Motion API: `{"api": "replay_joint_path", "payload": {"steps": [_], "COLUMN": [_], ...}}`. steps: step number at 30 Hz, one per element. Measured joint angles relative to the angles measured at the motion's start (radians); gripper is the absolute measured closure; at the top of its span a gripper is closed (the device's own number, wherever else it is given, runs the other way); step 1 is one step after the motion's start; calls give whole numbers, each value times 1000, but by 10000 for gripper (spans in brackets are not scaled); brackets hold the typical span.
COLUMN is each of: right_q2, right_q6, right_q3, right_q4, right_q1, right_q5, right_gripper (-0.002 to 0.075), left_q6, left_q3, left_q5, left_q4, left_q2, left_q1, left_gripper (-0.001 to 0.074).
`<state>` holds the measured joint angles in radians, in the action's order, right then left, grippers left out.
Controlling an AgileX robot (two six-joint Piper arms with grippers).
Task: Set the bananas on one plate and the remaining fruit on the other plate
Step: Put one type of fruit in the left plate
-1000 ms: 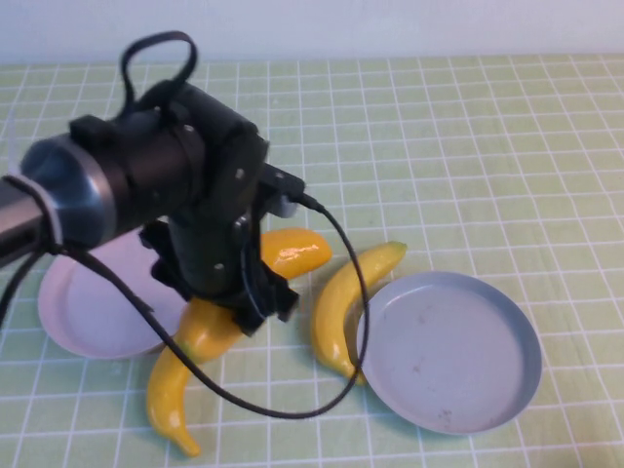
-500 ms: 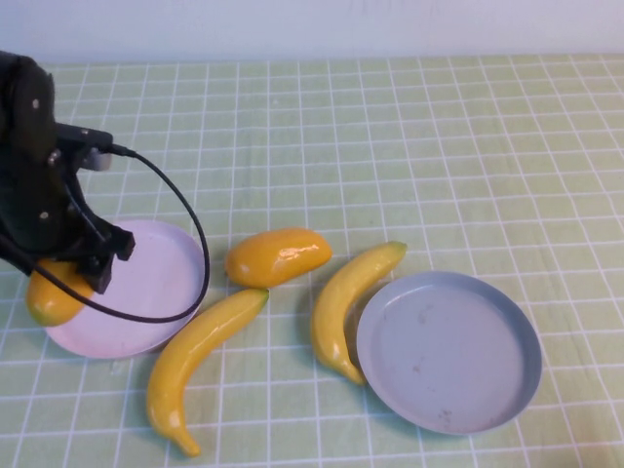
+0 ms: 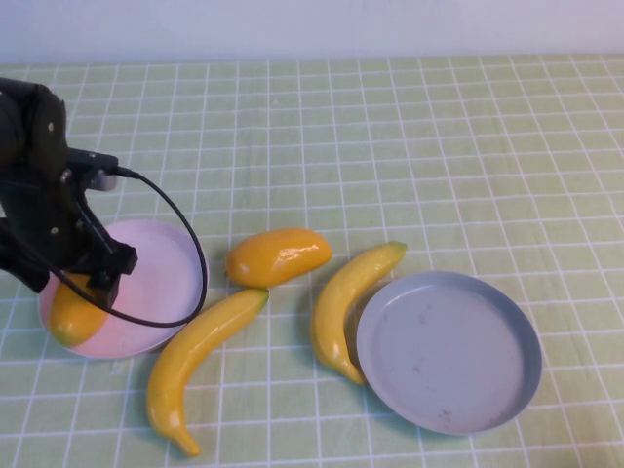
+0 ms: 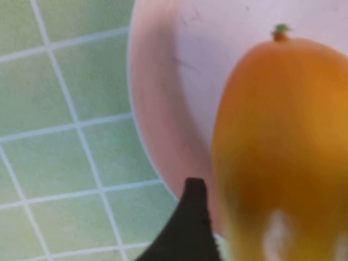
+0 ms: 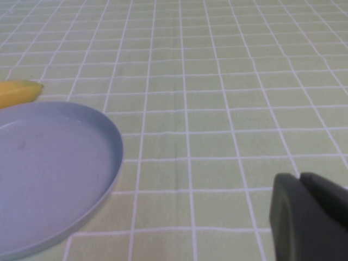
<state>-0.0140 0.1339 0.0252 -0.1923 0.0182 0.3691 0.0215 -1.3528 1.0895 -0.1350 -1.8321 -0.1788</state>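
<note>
Mango [image 3: 71, 310] on pink plate [image 3: 161, 278], under open left gripper [image 3: 78, 292].

Black left arm [image 3: 39, 195], looping cable [image 3: 185, 244]

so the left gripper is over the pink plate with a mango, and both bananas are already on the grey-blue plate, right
Not quite. The high view shows the grey-blue plate holding nothing; both bananas lie on the table. The left gripper is indeed at the pink plate with a mango. The right gripper is off to the side.
</note>
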Motion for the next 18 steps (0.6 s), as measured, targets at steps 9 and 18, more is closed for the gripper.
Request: {"api": "replay_joint_path", "payload": {"steps": [9,18], "right_q2": [0,0], "right_q6": [0,0], "right_q3": [0,0], "right_q4": [0,0], "right_q1": [0,0], "right_q5": [0,0], "right_gripper": [741,741], "left_q6": [4,520], "left_q3": [-46,-198], "left_q5": [5,9], "left_q4": [-8,204], "left_q2": [0,2], "left_q1": [0,-127], "left_gripper": [68,69]}}
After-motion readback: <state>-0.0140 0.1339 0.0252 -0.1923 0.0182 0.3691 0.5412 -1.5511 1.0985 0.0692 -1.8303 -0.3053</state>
